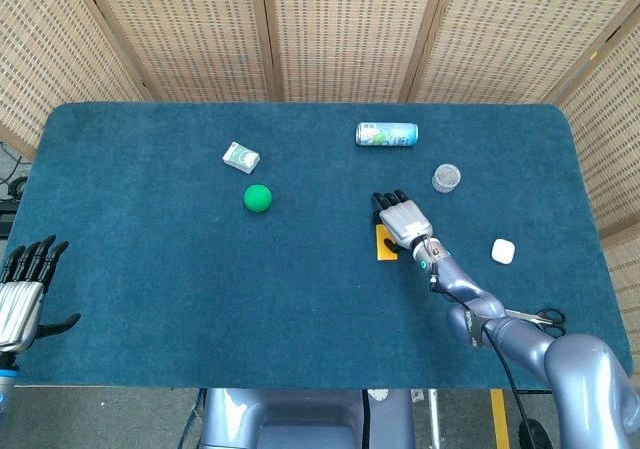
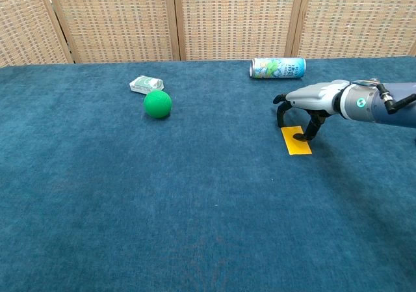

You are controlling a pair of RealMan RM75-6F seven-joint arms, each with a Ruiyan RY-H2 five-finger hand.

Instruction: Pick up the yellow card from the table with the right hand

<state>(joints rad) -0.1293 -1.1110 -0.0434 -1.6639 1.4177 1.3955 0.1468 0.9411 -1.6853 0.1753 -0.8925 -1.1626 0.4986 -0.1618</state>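
Note:
The yellow card [image 2: 297, 144] lies flat on the blue table cloth, right of centre; in the head view the card [image 1: 384, 247] shows partly under my right hand [image 1: 402, 219]. That right hand [image 2: 305, 108] hangs palm-down over the card's far end, fingers curled downward and apart, one fingertip touching or nearly touching the card. It holds nothing. My left hand [image 1: 22, 289] stays off the table's near left corner, fingers spread and empty; the chest view does not show it.
A green ball [image 2: 157, 103] and a small white-green box [image 2: 146, 83] sit at the left back. A drink can [image 2: 277, 67] lies on its side behind the right hand. A clear round lid [image 1: 446, 178], a white block [image 1: 502, 251] and scissors [image 1: 543, 318] lie to the right.

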